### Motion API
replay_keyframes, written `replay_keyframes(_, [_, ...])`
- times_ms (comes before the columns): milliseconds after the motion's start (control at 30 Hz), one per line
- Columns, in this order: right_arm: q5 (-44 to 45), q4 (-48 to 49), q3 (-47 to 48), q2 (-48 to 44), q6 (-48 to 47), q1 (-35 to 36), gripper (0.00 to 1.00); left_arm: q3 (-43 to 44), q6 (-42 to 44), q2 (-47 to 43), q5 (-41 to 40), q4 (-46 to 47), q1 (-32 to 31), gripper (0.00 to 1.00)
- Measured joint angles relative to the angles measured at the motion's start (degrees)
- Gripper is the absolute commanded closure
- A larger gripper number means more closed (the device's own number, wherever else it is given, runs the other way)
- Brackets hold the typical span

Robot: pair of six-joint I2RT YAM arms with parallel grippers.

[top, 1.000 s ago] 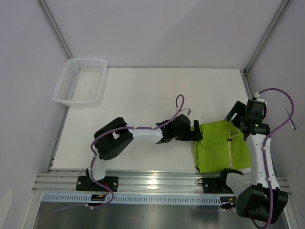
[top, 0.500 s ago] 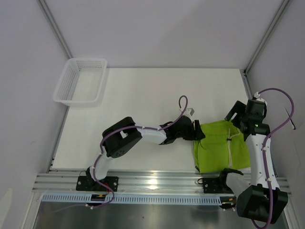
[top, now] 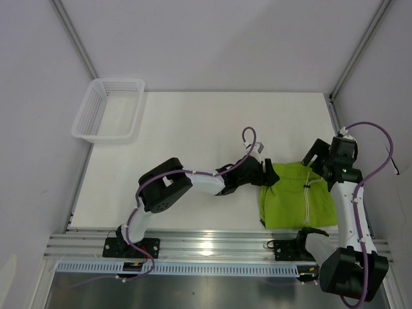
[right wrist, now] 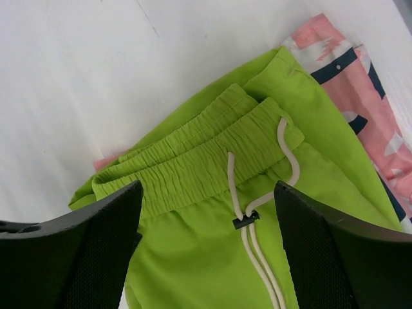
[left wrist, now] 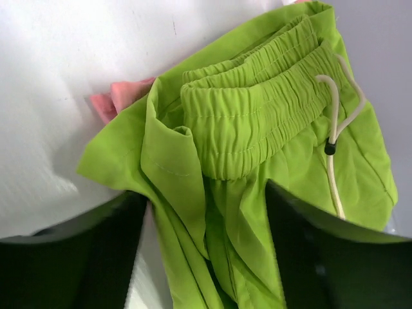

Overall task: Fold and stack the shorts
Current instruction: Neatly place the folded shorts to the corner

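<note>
The lime green shorts (top: 297, 203) lie folded at the right of the table, waistband and white drawstring (right wrist: 248, 222) on top. The pink printed shorts (right wrist: 360, 96) lie under them, with only edges showing; a pink corner shows in the left wrist view (left wrist: 119, 96). My left gripper (top: 269, 175) is at the green shorts' upper left corner. Its jaws are apart with bunched green fabric (left wrist: 212, 212) between them (left wrist: 207, 193). My right gripper (top: 322, 166) is open over the waistband (right wrist: 193, 167) and holds nothing (right wrist: 209, 193).
A white mesh basket (top: 109, 116) stands at the table's far left corner. The shorts lie close to the table's right edge and the front rail (top: 212, 244).
My left arm has swung its elbow rightward and its gripper has pushed a little further onto the green shorts' corner. The shorts have shifted slightly away from the front edge. My right gripper has barely moved.
</note>
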Motion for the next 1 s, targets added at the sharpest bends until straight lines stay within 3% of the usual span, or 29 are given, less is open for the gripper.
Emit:
replay_keyframes(100, [-1.14, 0.13, -0.09, 0.55, 0.09, 0.00, 0.15, 0.74, 0.87, 0.28, -0.39, -0.57, 0.02, 0.02])
replay_keyframes(233, [-2.54, 0.83, -0.11, 0.66, 0.31, 0.00, 0.15, 0.00, 0.74, -0.04, -1.07, -1.16, 0.31, 0.01])
replay_keyframes(433, [-5.53, 2.99, -0.11, 0.17, 0.90, 0.00, 0.02, -7.85, 1.25, -6.84, -0.85, -2.91, 3.17, 0.01])
replay_keyframes(667, [-7.37, 7.63, -0.24, -5.46, 0.98, 3.96, 0.00, -15.15, 5.16, -27.15, -4.70, -10.32, 7.43, 0.01])
replay_keyframes(1000, [-3.76, 17.99, -1.22, -8.09, 0.28, 22.51, 0.00, -29.51, 9.75, -61.24, -14.19, -23.17, 15.10, 0.01])
